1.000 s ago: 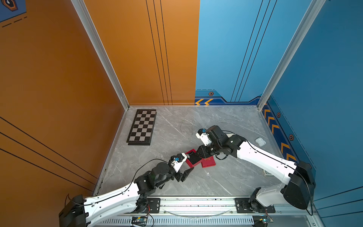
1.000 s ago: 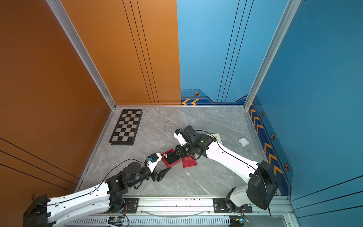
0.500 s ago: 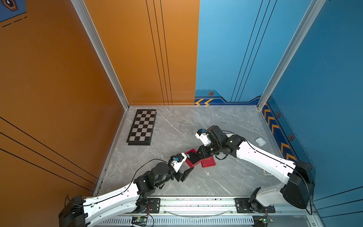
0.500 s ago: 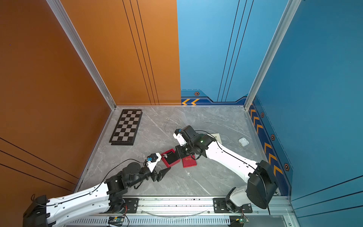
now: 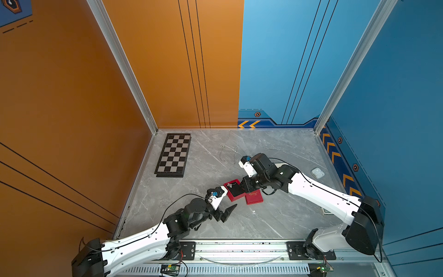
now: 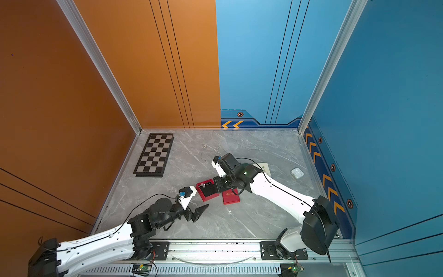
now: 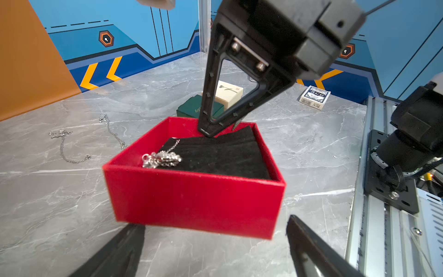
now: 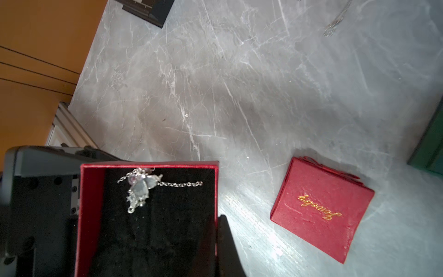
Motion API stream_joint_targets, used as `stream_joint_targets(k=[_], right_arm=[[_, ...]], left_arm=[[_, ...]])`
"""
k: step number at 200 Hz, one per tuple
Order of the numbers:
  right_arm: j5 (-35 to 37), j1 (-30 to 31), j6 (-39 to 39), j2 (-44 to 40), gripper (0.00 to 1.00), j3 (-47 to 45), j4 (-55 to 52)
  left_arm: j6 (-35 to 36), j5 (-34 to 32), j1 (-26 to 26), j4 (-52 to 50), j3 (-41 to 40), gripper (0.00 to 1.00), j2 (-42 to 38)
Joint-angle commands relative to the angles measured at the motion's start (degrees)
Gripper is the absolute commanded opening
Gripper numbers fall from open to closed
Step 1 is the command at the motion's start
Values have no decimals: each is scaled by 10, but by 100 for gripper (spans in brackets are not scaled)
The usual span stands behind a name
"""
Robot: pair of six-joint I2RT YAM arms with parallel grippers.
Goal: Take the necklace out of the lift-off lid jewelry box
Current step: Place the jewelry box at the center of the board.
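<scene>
Lid is off, at the red jewelry box's 4 o'clock; necklace lies bunched in its 11 o'clock corner. Right fingers clamp the box wall; left fingers gape at 7 o'clock, likely next to pinch the chain.

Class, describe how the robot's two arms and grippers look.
The left arm and right arm have white shells, black joints and thin black cables. The left gripper and right gripper have black, pointed, triangular fingers.

Red square cardboard jewelry box, black foam lining; red flat lid (gold script); grey marbled desk; black-and-white checkered board.
</scene>
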Motion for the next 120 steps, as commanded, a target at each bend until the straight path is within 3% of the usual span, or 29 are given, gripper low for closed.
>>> stream_joint_targets(k=[1, 44, 73, 120], right_arm=[[98, 11, 14, 11, 0, 20, 27], [172, 13, 25, 53, 0, 15, 67], [190, 12, 42, 81, 0, -12, 117], [197, 32, 57, 125, 0, -57, 186]], left_arm=[[-23, -14, -1, -8, 5, 93, 6], [-52, -41, -4, -13, 11, 95, 11], [-82, -119, 0, -77, 34, 94, -13], [-159, -187, 78, -216, 71, 93, -76]])
